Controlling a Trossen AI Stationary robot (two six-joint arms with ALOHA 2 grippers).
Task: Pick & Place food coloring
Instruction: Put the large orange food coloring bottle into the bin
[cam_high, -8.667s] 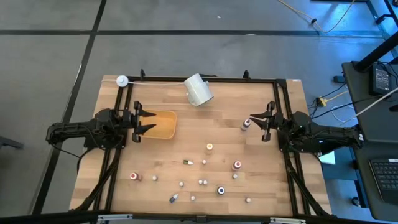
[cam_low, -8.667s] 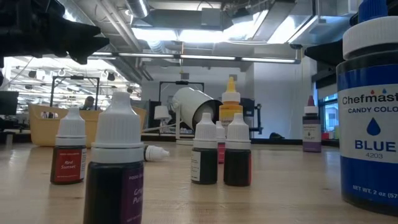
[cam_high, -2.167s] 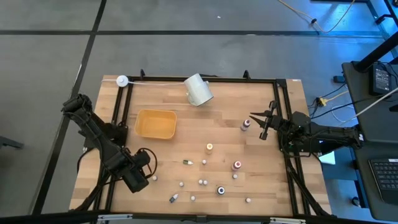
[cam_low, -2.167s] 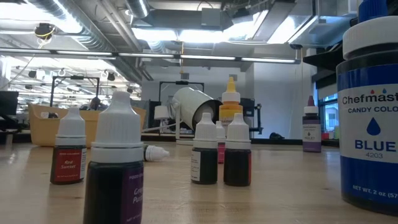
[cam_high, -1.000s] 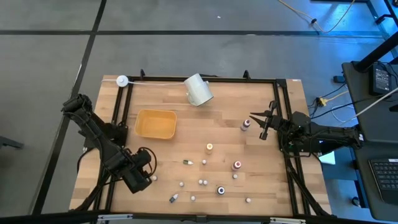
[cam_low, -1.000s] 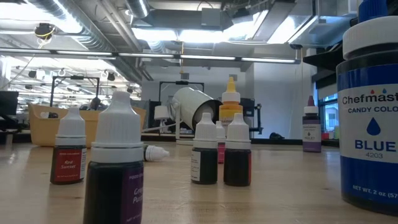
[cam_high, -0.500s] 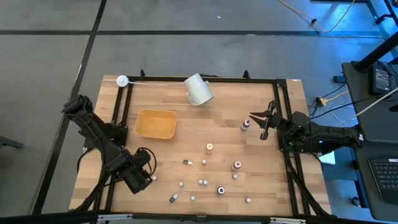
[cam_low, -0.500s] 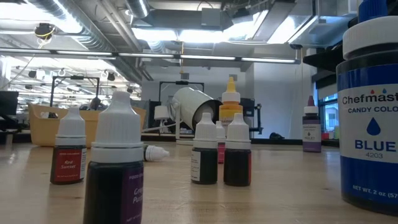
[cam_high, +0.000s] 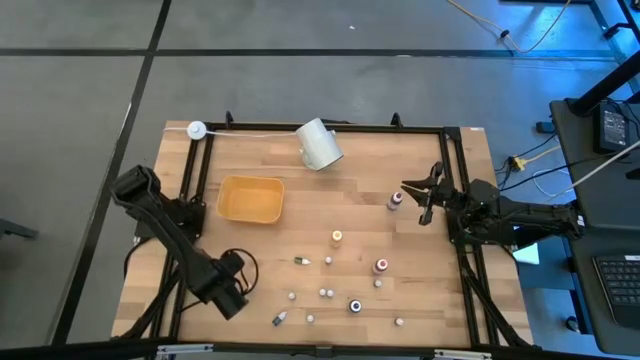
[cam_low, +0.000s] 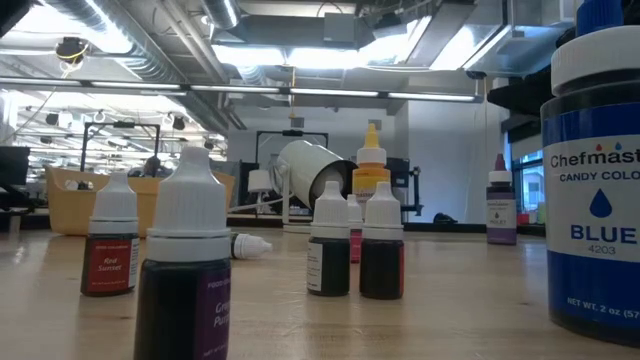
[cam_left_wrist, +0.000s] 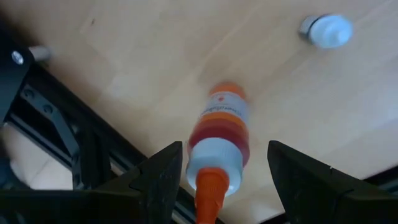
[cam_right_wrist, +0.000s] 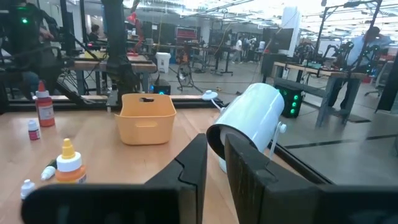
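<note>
Table edge: the left gripper (cam_left_wrist: 224, 154) is held low over the near-left corner of the wooden table (cam_high: 300, 215), close to the dark frame rail (cam_left_wrist: 74, 149).
Left fingers: they are spread apart on either side of an orange-capped bottle (cam_left_wrist: 219, 134); a gap is seen on at least one side, so no clamping is shown.
Task's things: the remaining food coloring bottles (cam_high: 337, 237) are scattered over the near half of the table, some close to one another; a white-capped bottle (cam_left_wrist: 326, 30) lies near the gripper.
Open room: bare wood is left between the yellow tray (cam_high: 250, 199) and the left gripper.
Right gripper (cam_high: 420, 195): it is parked at the right edge with fingers together, just beside a dark-capped bottle (cam_high: 396, 200).
Hidden: in the high view the orange-capped bottle is covered by the left wrist; whether it rests on the wood cannot be told.
Cut off: in the low view a blue bottle (cam_low: 595, 200) is cropped by the picture's edge.
Change: since half a second ago the left wrist has been shifted toward the near edge; the white cup (cam_high: 319, 144), tray and loose bottles are unmoved.
</note>
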